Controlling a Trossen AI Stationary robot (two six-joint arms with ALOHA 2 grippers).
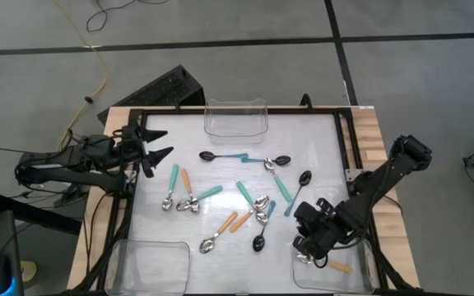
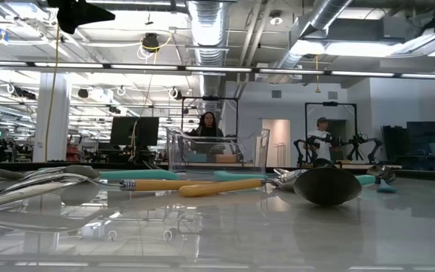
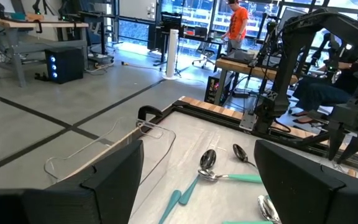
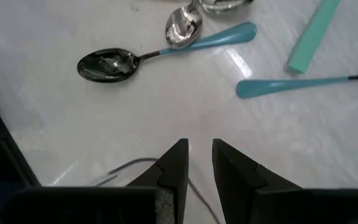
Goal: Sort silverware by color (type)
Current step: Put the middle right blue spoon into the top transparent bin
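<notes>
Scattering across the middle of the white counter (image 1: 319,148), the silverware (image 1: 245,201) lies loose between three clear bins: one bin (image 1: 235,117) at the far edge, one (image 1: 146,265) at the near left corner, one (image 1: 367,275) at the near right corner. A dark frame (image 1: 342,140) borders the counter, with wooden strips outside it.

The right hand (image 1: 309,245) hangs over the near right bin, its fingers (image 4: 178,165) nearly together with a slim gap and the bin's rim between them. In that bin lies one spoon (image 1: 323,263) with a silver bowl and orange handle, its long axis running left to right, bowl to the left.

The left hand (image 1: 161,150) sits at the counter's far left edge, its fingers spread wide and empty, pointing right.

Among the loose spoons, a black-bowled one (image 1: 225,155) lies left to right, bowl leftward. Another black-bowled spoon (image 1: 297,191) slants with its bowl far and right. A third (image 1: 263,232) runs near to far, black bowl nearest. One orange-handled spoon slants with its bowl near and left, the one beside it with its bowl far and right.
</notes>
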